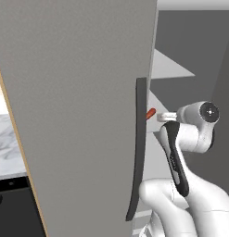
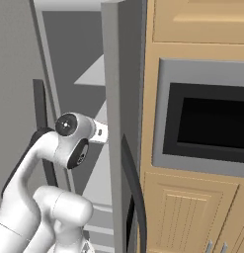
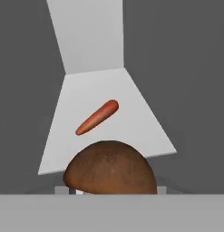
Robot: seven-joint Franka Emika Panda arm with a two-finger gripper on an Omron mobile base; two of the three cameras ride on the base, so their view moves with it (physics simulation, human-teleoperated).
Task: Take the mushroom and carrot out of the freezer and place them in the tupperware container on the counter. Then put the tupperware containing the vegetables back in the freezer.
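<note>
My arm reaches into the open freezer (image 1: 79, 115); the mushroom (image 3: 111, 168) sits right at my gripper (I cannot tell whether the fingers grip it), the carrot (image 3: 97, 117) on the shelf (image 3: 104, 122) beyond

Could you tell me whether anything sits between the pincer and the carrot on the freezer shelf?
Nothing other than the mushroom. In the hand view the brown mushroom sits right at the pincer, low in the picture, and the carrot lies farther back on the pale shelf. Whether the mushroom is in the grip or just in front of it I cannot tell, but it leaves the carrot uncovered.
</note>
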